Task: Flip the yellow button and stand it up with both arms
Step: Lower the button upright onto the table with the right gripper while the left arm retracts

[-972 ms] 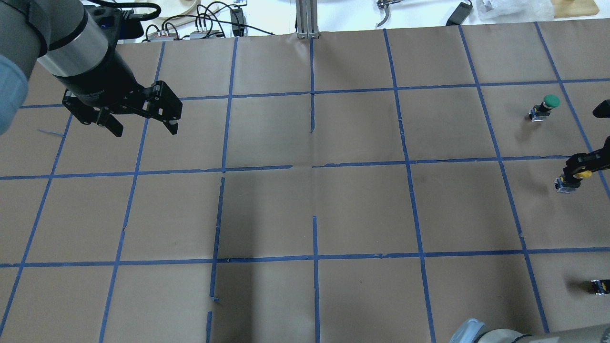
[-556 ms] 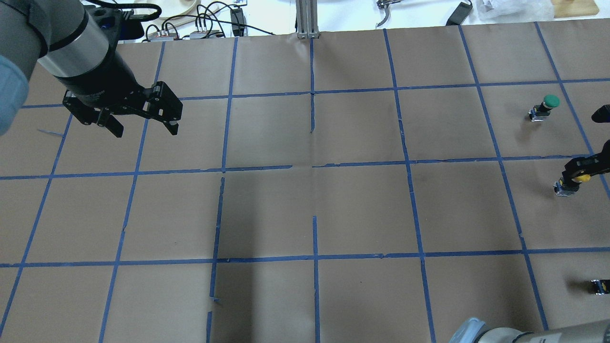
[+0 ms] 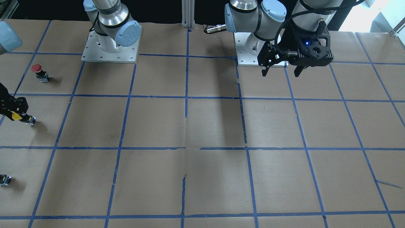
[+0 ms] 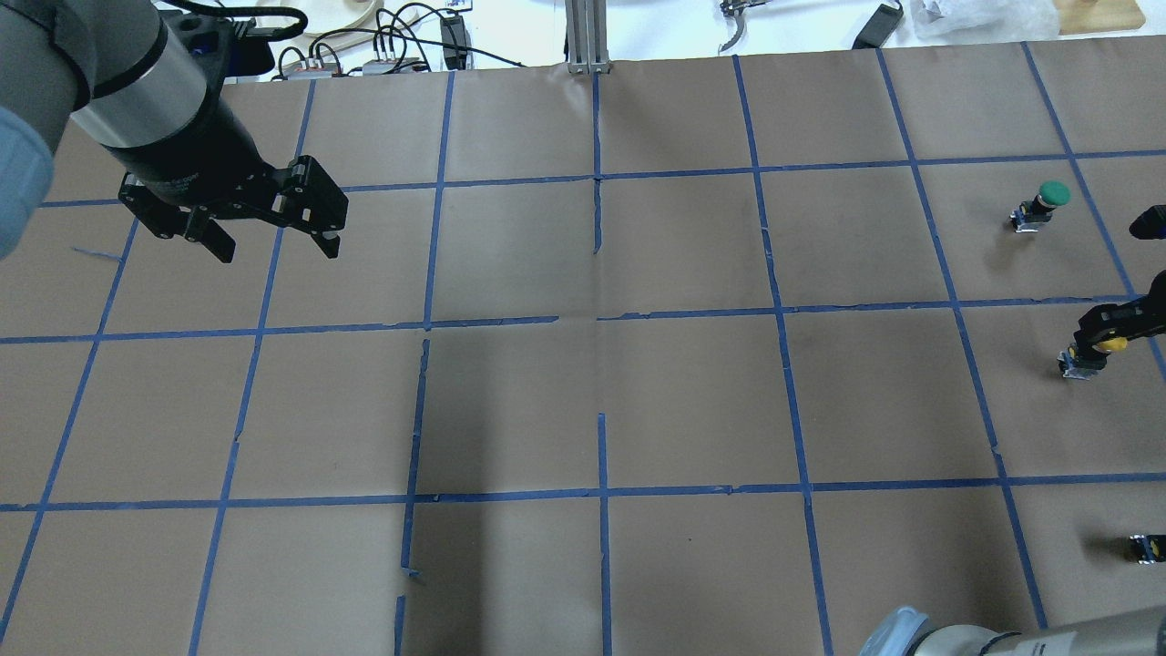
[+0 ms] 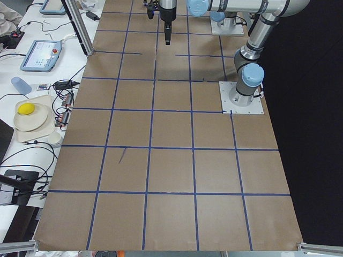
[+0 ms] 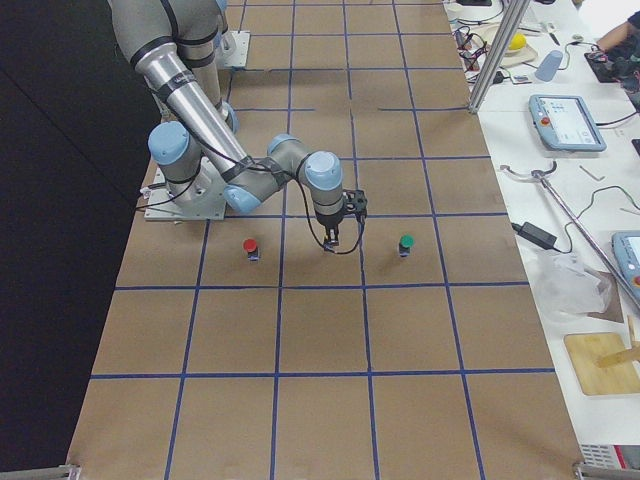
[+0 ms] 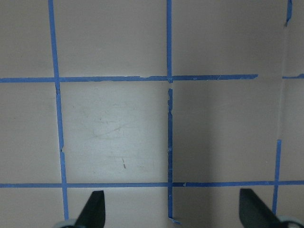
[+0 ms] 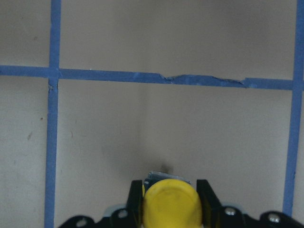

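Note:
The yellow button point(image 4: 1113, 344) is at the table's far right, gripped by its cap and tilted, metallic base point(image 4: 1075, 364) low by the paper. My right gripper point(image 4: 1104, 328) is shut on it. In the right wrist view the yellow cap point(image 8: 171, 205) sits between the two fingers point(image 8: 137, 199). In the front view the button point(image 3: 15, 116) and right gripper point(image 3: 11, 109) are at the left edge. My left gripper point(image 4: 273, 244) is open and empty, high over the far left; it also shows in the front view point(image 3: 281, 72) and the left wrist view point(image 7: 172, 211).
A green-capped button point(image 4: 1048, 199) stands beyond the yellow one. A red-capped button point(image 3: 38, 72) stands on the robot's side of it. Only the red-capped button's base shows at the near right edge of the top view. Brown paper with a blue tape grid point(image 4: 601, 319) covers the table.
My right gripper has shifted a little toward the robot's side with the yellow button in it. The left arm has not moved.

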Robot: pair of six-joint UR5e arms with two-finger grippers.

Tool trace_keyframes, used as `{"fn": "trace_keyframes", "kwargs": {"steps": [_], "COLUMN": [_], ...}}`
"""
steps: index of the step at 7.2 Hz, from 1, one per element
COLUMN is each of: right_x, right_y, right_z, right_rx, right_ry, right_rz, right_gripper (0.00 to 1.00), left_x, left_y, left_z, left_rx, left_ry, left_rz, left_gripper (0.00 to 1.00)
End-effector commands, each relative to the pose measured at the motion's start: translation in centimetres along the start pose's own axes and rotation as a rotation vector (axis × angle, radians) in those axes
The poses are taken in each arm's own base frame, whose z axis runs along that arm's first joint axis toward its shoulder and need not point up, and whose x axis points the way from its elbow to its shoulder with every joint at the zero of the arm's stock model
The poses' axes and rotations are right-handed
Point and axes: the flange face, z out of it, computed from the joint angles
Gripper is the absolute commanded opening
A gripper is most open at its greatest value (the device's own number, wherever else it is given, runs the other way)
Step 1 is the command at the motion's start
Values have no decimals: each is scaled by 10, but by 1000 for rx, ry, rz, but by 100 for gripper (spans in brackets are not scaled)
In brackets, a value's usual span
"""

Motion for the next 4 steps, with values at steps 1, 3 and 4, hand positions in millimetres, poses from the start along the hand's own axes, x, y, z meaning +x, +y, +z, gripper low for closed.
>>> {"fn": "trace_keyframes", "kwargs": {"steps": [1,3,4], "right_x": [0,1,2], "right_y": [0,0,0], "right_z": [4,10,10], "right_rx": [-4,-14,-17], "right_ry": [-5,-14,-10], "right_rz": [-1,0,0], "right_gripper": [43,68,76], "left_x": [0,0,0], "left_y": [0,-1,-1], "left_z": [0,0,-1], "left_rx": [2,5,6], "left_ry": [1,1,3], "left_rz": [0,-1,0], "left_gripper": [100,100,100]}}
